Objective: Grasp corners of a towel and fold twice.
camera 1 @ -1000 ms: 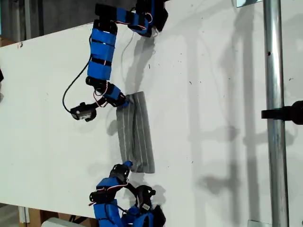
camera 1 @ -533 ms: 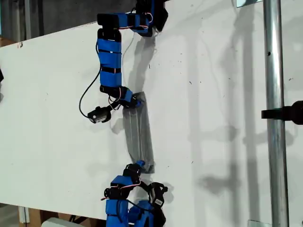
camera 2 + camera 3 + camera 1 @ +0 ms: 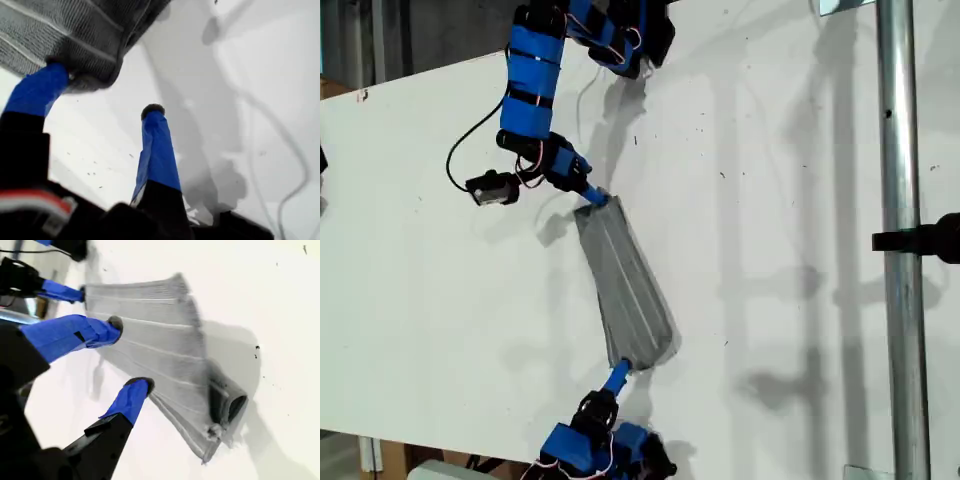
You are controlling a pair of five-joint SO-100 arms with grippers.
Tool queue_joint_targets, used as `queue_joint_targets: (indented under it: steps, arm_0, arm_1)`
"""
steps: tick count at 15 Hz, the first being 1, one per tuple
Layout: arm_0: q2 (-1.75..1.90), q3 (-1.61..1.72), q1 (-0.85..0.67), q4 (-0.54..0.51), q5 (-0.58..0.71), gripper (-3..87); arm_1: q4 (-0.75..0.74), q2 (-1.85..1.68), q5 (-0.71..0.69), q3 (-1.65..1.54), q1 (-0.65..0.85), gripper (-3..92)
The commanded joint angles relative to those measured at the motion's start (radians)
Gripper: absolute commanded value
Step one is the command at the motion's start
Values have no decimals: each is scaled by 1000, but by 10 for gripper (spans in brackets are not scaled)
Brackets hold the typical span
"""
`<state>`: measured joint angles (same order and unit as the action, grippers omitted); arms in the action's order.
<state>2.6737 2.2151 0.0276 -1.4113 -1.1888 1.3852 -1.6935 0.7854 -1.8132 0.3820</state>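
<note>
The towel is in the air, folded into a long grey striped band above the white desk, running diagonally between the two arms in the exterior view. It is looking narrow at the end toward the top of that view and fanning wider at the end toward the bottom. My first tool is sitting at the narrow upper end. In its wrist view the jaws of my first tool are standing apart: one blue-taped finger is pressing up against the towel's edge, while the other is hanging free over bare desk, so it is clamping nothing. My second tool is reaching up from the exterior view's bottom edge, with its tip touching the wide end. In the second wrist view my second tool is also showing its jaws spread, both tips over the striped towel. I cannot tell whether they are pressing on the fabric. That view is showing stacked layers gaping open at one end of the towel, with a shadow beneath them, and my first tool is meeting the far edge. A black cable is looping off the first arm. A metal pole is running down the exterior view's right side.
</note>
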Motion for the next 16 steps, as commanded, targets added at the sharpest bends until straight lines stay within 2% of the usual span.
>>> queue_joint_targets:
  steps: [1, 2, 3, 5, 8, 10, 12, 13, 16]
  arm_0:
    - [706, 313, 78, 41, -69, 159]
    - [798, 387, 78, 3, -120, 156]
    - [692, 396, 118, 54, -127, 157]
    - [657, 410, 137, 80, -146, 145]
    - [795, 451, 167, 67, -132, 139]
    - [796, 476, 170, 84, -153, 132]
    - [798, 483, 186, 91, -167, 121]
    - [798, 480, 195, 84, -179, 115]
    - [799, 471, 198, 60, -198, 110]
  arm_1:
    - [-95, -387, 121, -311, 26, 329]
    - [-130, -495, 143, -425, 48, 327]
    - [-133, -532, 163, -468, 52, 327]
    - [-156, -586, 222, -543, 20, 334]
    - [-330, -796, 295, -747, 46, 336]
    - [-606, -583, 291, -713, 63, 347]
    - [-894, -129, 295, -551, 43, 356]
    - [-916, 83, 311, -396, 14, 369]
    - [-930, 383, 314, -41, -98, 353]
